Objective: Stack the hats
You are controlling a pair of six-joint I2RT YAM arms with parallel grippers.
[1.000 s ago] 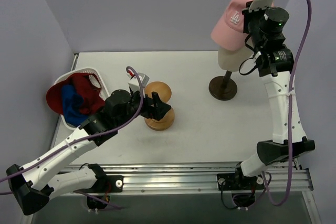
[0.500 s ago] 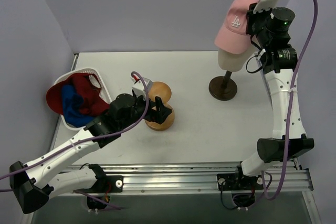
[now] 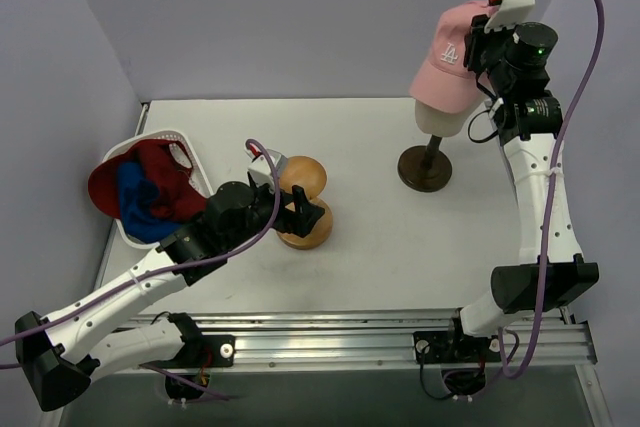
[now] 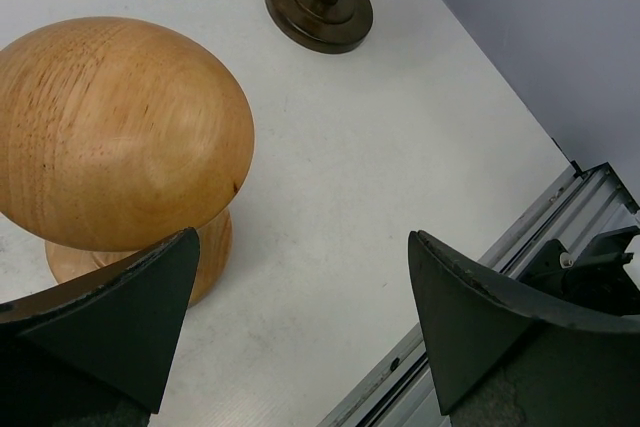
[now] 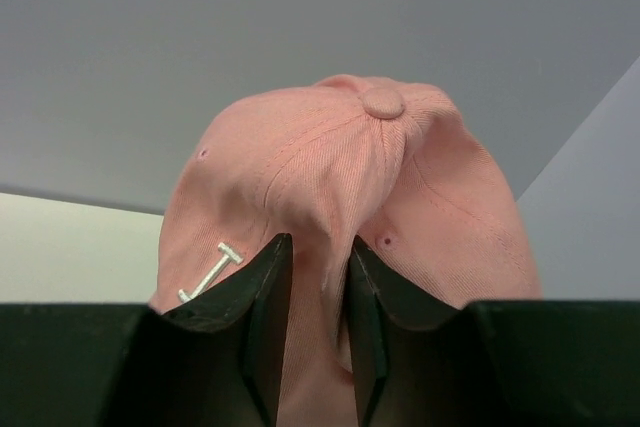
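A pink cap [image 3: 448,55] with a white LA logo sits on the cream mannequin head [image 3: 436,115] at the back right. My right gripper [image 3: 479,37] is at its crown, and in the right wrist view the pink cap [image 5: 340,167] shows a fold pinched between the jaws of the right gripper [image 5: 318,243]. Red hats [image 3: 160,169] and a blue hat [image 3: 135,199] lie bunched in the white basket [image 3: 166,134] at the left. My left gripper [image 3: 311,213] hangs wide open and holds nothing, beside the wooden stand [image 3: 301,176]; in the left wrist view that gripper [image 4: 300,239] frames bare table.
The wooden mushroom stand [image 4: 110,137] is right by my left fingers. The mannequin's dark round base [image 3: 424,168] [image 4: 320,4] stands behind it. The metal rail [image 3: 400,332] runs along the near table edge, and grey walls close in behind and on both sides.
My right gripper has lowered the pink cap a little on the mannequin head, and its jaws have eased a little. My left gripper stayed beside the wooden stand.
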